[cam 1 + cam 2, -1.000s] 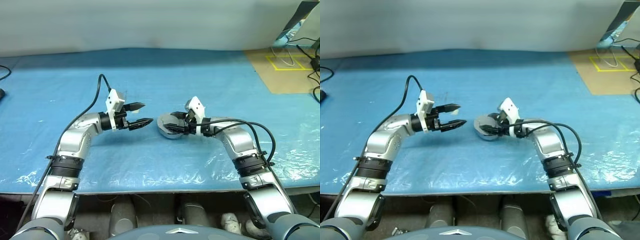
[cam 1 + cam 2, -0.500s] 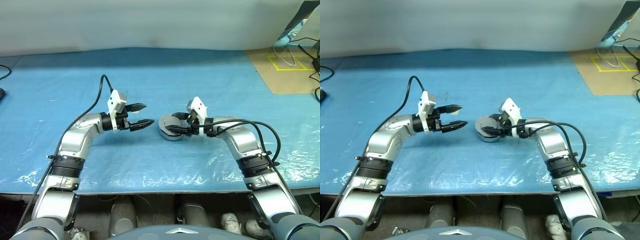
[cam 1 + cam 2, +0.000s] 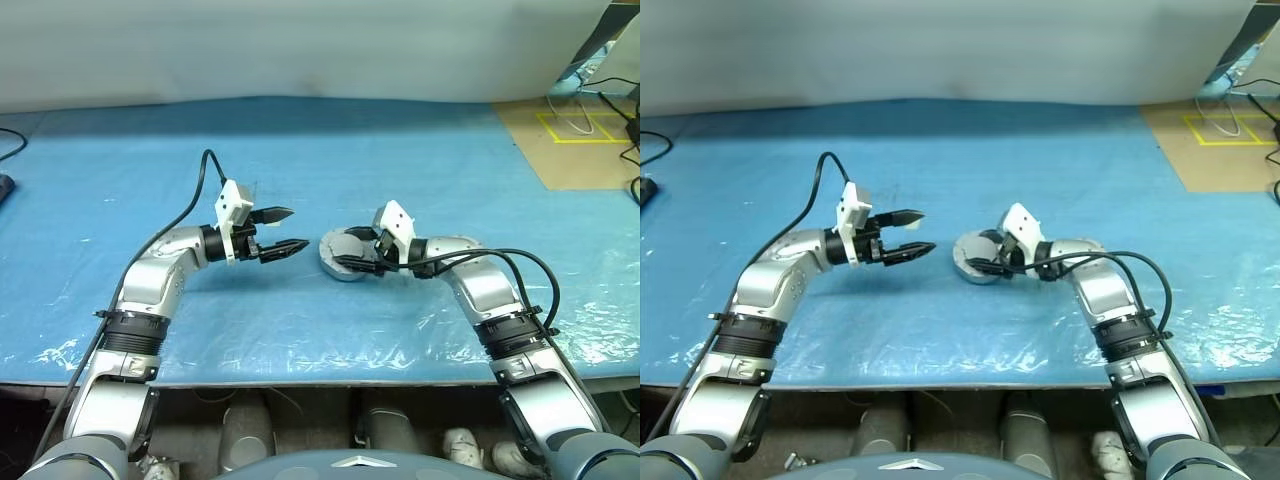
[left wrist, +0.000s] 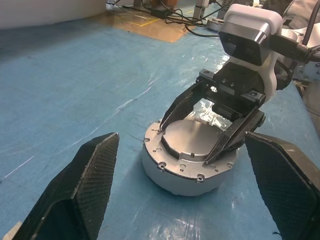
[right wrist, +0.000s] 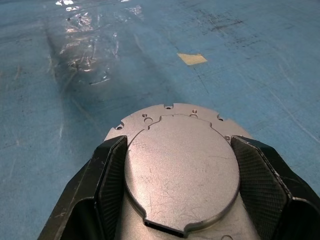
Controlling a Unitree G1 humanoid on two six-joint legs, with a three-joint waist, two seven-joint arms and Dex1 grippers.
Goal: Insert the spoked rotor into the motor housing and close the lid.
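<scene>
**Lid seated, right gripper on it — closing step**

Blue plastic sheet (image 3: 300, 150) covers the bench; motor housing (image 4: 170, 175) sits on it mid-table, between the two arms. Lid (image 4: 192, 141) lies flat on top of the housing, looks level, so I judge the rotor is already inside — can't see it. Right gripper (image 4: 212, 140) has its fingers straddling the lid's rim, one each side, touching or just off it; can't tell which. Left gripper (image 3: 283, 232) hovers beside the housing, jaws wide, empty, clear of it.

Next, as I read it: confirm the lid is fully down, then open and back the right gripper off straight, no drag on the lid.
</scene>
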